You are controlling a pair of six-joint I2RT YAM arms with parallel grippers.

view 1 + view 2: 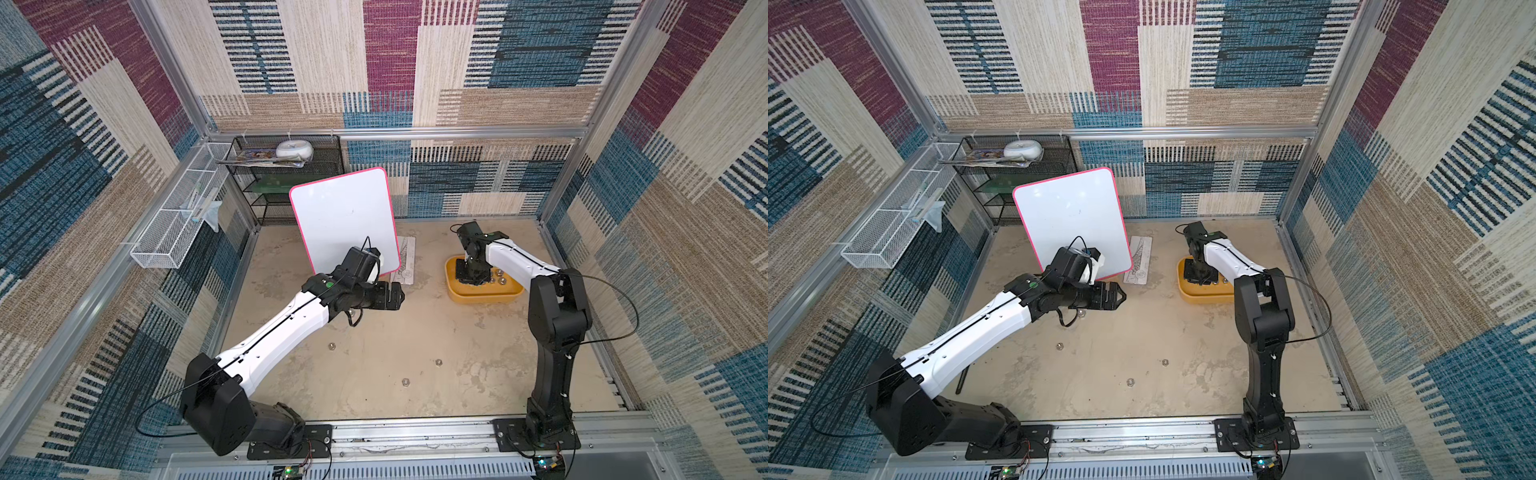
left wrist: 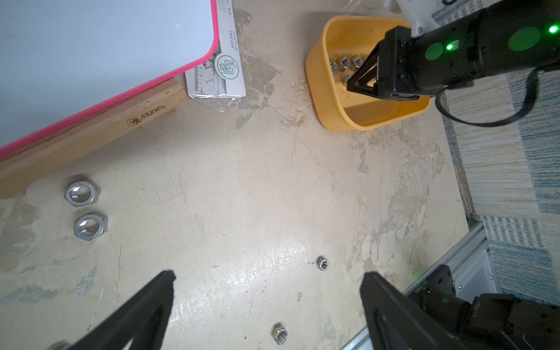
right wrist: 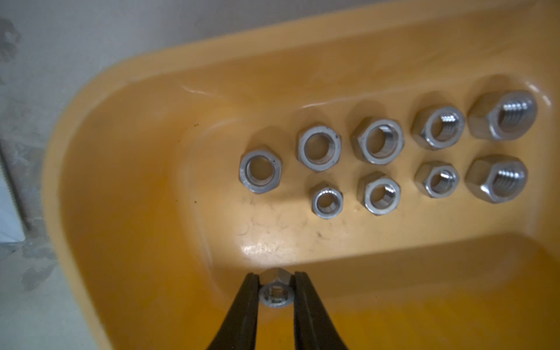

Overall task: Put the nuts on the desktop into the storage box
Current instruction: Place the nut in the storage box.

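right tool (image 3: 276,283) pinches a nut (image 3: 275,296) low inside storage box (image 1: 484,297) at 2 o'clock on worktop (image 1: 457,353); left tool (image 2: 268,274) hangs spread wide above worktop centre.

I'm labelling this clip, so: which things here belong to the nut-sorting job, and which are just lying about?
Job: loose nuts on the desktop; stored nuts in the storage box; held nut in the right gripper; open left gripper.
Lying about: whiteboard; ruler pack; black mesh shelf; white wire basket.

Yellow storage box (image 1: 482,298) on desktop (image 1: 457,332) — right arm (image 1: 515,259) down inside it, nuts (image 1: 438,363) loose mid-table
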